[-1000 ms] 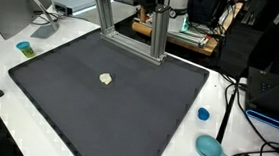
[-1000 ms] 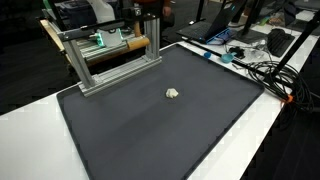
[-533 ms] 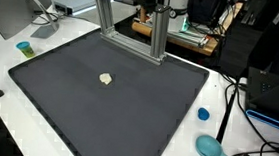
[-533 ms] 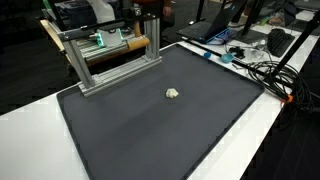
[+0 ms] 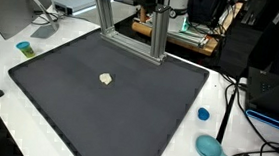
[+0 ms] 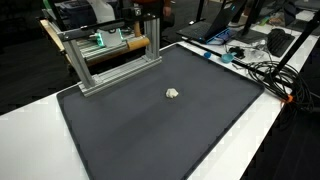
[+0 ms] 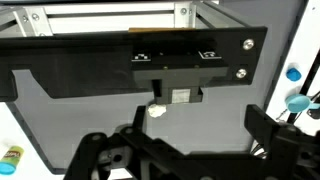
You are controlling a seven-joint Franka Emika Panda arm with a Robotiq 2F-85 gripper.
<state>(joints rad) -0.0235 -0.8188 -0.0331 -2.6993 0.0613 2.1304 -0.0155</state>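
White table [image 5: 1, 57] beneath a dark mat [image 5: 128, 97].

Inspection of the scene, exterior view. A dark mat [image 5: 127, 107] covers most of the white surface [image 5: 68, 27]. One small pale lump [image 5: 105, 79] lies on the mat, near its middle and well apart from everything else. A metal frame [image 5: 130, 27] stands upright along the mat's far edge.

Off the mat:
- A small yellow-green and blue tub stands near the left corner, below a tilted monitor [image 5: 10, 8].
- A blue cap [image 5: 203, 114] lies just beside the right edge.
- A teal scoop [image 5: 210, 147] sits nearer the camera.
- Black cables [image 5: 240, 96] trail along the right side.
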